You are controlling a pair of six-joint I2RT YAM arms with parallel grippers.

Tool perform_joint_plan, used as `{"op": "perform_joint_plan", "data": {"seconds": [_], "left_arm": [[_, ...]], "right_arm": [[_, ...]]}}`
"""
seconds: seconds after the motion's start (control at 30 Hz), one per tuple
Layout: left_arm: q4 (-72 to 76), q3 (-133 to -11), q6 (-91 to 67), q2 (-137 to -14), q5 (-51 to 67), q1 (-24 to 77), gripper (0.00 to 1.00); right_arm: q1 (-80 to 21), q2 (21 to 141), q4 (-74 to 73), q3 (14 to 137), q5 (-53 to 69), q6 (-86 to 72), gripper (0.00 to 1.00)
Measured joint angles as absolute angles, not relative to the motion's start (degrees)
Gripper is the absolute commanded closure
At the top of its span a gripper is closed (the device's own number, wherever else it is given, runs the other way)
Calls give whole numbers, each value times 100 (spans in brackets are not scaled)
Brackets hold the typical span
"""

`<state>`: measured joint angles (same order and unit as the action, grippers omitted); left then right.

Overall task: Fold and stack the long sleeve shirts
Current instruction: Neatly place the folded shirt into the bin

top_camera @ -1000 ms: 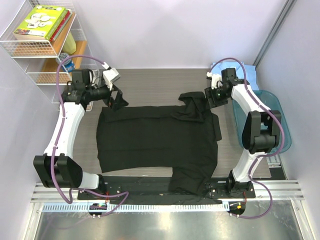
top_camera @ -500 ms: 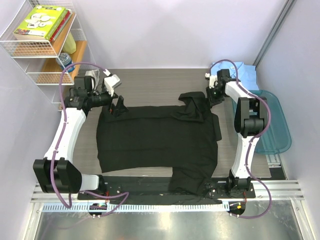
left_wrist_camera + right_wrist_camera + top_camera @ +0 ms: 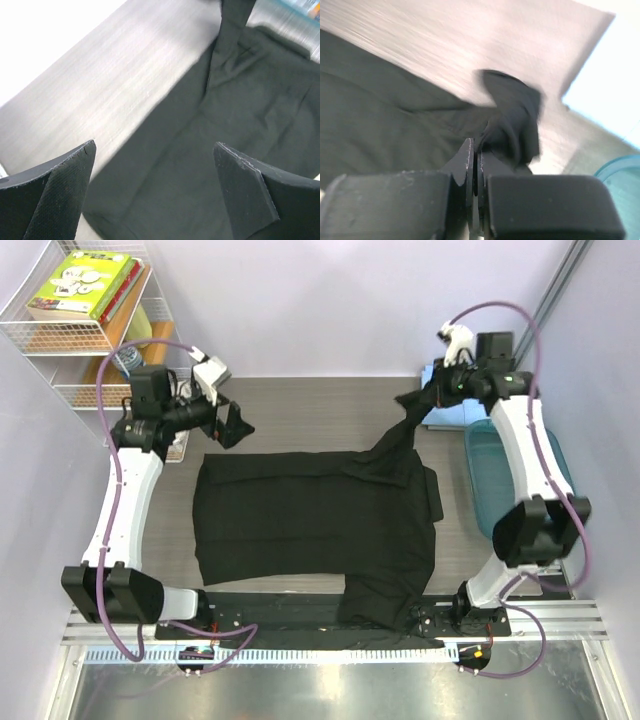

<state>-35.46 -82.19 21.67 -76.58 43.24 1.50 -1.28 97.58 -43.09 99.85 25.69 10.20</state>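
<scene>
The black shirt point(image 3: 320, 530) lies spread flat over the middle of the table point(image 3: 310, 405), a sleeve at the near right reaching over the table's near edge by the arm bases, while one strip of it at the far right corner rises off the surface in a taut band. That band ends in the right gripper point(image 3: 436, 395), whose fingers are clenched tight on a bunched fold of the black cloth; the right wrist view shows the two pads pressed together with the dark wad just beyond them. The left gripper point(image 3: 238, 425) hangs released, jaws spread wide and grasping nothing, above the far left corner of the black shirt, apart from the cloth. The light blue shirt point(image 3: 455, 415) sits at the far right corner of the table, mostly hidden behind the right arm; whether it touches the tub cannot be told. The teal tub point(image 3: 482, 485) stands along the table's right edge, the right arm crossing over it and hiding much of its inside. At the far left a wire rack point(image 3: 60, 350) holds books point(image 3: 85, 280) on its top shelf, a green cover uppermost, and a yellow item point(image 3: 140, 328) on the shelf below
</scene>
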Motion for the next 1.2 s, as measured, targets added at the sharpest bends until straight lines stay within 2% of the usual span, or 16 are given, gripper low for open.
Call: {"op": "perform_joint_plan", "data": {"seconds": [0.2, 0.47, 0.6, 0.9, 1.0, 1.03, 1.1, 1.17, 1.2], "left_arm": [[-3273, -8757, 2032, -7896, 4445, 705, 0], [-2469, -8038, 2145, -7489, 3492, 2799, 0], [-2185, -8034, 1634, -7531, 2991, 3684, 0], [-1190, -7734, 296, -7848, 2539, 4171, 0], [-1004, -7607, 401, -7942, 2475, 4281, 12], [-965, -7605, 447, -7981, 2462, 4309, 23], [-954, -7605, 628, -8053, 2462, 4353, 35], [-974, -7607, 821, -8125, 2462, 4381, 56], [-989, -7609, 919, -8154, 2462, 4386, 83]], "right_arm": [[-128, 8569, -4458, 10053, 3291, 513, 99], [-189, 7203, -3577, 8283, 3913, -1278, 99], [-454, 6635, -2805, 7553, 3903, -2141, 99], [-1422, 5870, -1774, 6849, 3734, -2812, 99], [-1551, 5854, -1636, 6724, 3743, -2880, 99], [-1579, 5861, -1608, 6698, 3745, -2884, 99], [-1656, 5876, -1564, 6670, 3747, -2884, 99], [-1732, 5909, -1490, 6665, 3763, -2882, 99], [-1767, 5927, -1457, 6665, 3763, -2875, 99]]}}
